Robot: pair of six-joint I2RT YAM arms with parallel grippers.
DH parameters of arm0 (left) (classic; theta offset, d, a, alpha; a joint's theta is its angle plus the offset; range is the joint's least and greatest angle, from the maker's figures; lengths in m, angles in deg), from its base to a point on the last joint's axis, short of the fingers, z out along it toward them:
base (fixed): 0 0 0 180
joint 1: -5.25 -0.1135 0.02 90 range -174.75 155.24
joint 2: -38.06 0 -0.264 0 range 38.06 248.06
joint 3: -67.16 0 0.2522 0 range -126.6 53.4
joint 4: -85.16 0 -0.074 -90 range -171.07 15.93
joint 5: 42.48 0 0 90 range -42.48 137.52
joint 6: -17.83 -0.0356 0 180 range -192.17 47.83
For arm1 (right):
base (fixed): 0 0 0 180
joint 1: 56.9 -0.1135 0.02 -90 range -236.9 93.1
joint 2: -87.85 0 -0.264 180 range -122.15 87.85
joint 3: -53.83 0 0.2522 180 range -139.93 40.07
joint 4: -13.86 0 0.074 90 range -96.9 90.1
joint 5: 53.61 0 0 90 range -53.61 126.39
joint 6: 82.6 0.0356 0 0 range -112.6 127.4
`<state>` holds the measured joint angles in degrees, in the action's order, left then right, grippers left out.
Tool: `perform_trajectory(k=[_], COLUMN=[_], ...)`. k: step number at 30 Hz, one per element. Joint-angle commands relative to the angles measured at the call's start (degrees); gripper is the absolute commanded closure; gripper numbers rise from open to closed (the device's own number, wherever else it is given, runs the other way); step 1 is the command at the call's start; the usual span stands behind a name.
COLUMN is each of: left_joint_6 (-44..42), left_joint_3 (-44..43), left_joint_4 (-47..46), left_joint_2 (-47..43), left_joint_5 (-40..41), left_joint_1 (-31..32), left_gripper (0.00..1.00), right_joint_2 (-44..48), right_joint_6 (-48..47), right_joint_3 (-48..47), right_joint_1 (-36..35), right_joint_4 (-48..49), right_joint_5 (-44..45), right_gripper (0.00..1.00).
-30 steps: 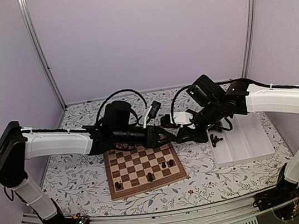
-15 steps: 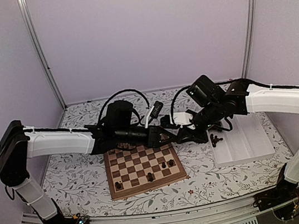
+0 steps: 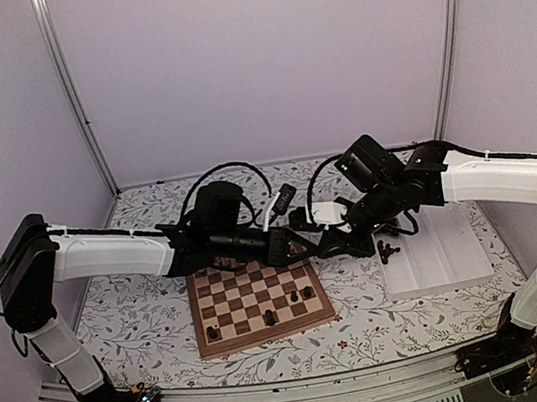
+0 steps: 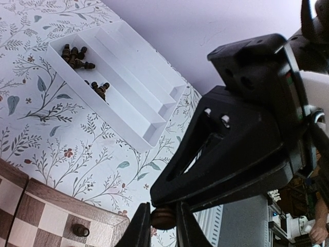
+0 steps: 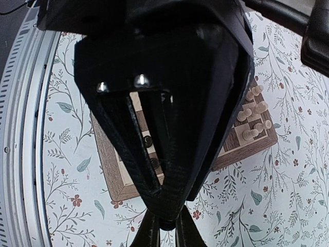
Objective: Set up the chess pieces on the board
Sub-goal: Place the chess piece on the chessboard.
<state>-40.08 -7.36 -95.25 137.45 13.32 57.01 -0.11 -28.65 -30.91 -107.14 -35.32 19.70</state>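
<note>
Above the floral desk (image 3: 368,323), by the far right corner of the board (image 3: 260,303) and near the white tray (image 4: 149,90), the two arms meet tip to tip. The right pincer (image 5: 165,218) is clenched almost fully, its tips pinching the top of one dark chess piece (image 4: 162,218). The left pincer (image 4: 160,230) grasps that same piece lower down, both pads touching it. The piece hangs in the air.
</note>
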Motion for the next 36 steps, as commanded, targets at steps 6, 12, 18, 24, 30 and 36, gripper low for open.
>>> perform_trajectory(k=[6,12,18,24,30,36], left_joint_6=[-1.11,-1.06,0.16,1.77,1.72,1.61], left_joint_3=[-2.35,-2.89,-3.32,-4.73,-6.11,-6.31], left_joint_4=[0.68,-0.95,-9.35,-17.41,-19.54,-19.22], left_joint_2=[-0.74,-5.12,-7.44,-4.59,-3.52,-3.42], left_joint_5=[-0.45,4.43,13.50,16.09,16.56,16.56], left_joint_1=[0.64,-0.35,-0.63,-0.45,-0.07,0.54], left_gripper=[0.88,0.88,0.88,0.87,0.86,0.86], right_joint_2=[0.61,4.07,2.65,-0.39,-1.63,-1.85], right_joint_6=[0.84,5.20,20.58,35.74,44.45,49.55], right_joint_3=[-3.02,-7.18,-9.32,-6.11,-5.16,-3.18], right_joint_1=[-0.08,10.04,23.20,25.10,25.08,25.08], right_joint_4=[-0.79,-1.21,4.15,16.28,21.95,27.92], right_joint_5=[-0.15,-13.86,-38.81,-52.84,-55.47,-56.90], right_gripper=[0.72,0.55,0.54,0.55,0.55,0.55])
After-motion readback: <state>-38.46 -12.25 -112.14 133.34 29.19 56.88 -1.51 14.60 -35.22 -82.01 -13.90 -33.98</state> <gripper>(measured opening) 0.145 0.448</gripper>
